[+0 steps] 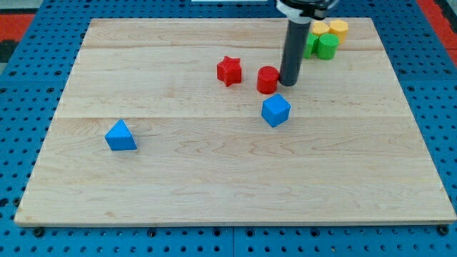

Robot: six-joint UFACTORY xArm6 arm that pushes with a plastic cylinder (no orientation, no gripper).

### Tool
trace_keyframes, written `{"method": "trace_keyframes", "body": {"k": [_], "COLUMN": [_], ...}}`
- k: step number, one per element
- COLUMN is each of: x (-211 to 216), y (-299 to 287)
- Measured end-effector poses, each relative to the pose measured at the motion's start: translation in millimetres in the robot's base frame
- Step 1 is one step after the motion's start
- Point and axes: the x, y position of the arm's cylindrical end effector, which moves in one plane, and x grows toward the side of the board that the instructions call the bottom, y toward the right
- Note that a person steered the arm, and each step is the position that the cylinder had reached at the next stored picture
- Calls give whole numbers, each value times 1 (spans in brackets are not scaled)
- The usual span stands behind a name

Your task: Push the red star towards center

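Note:
The red star (229, 71) lies on the wooden board (235, 178), above the board's middle and a little to the view's left of it. My tip (288, 84) is to the star's right, touching or almost touching the right side of a red cylinder (268, 80) that stands between the tip and the star. A blue cube (275, 111) sits just below the red cylinder and my tip.
A blue triangular block (120, 135) lies at the view's left. At the view's top right a cluster of green (328, 46) and yellow (338, 29) blocks sits behind the rod. A blue pegboard (21, 107) surrounds the board.

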Motion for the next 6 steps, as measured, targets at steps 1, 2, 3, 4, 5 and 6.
{"method": "trace_keyframes", "body": {"k": [1,2,3,4,5,6], "x": [-13,-48,-28,63,35,5], "y": [-33,-49,-89,-102,-108,-138]}}
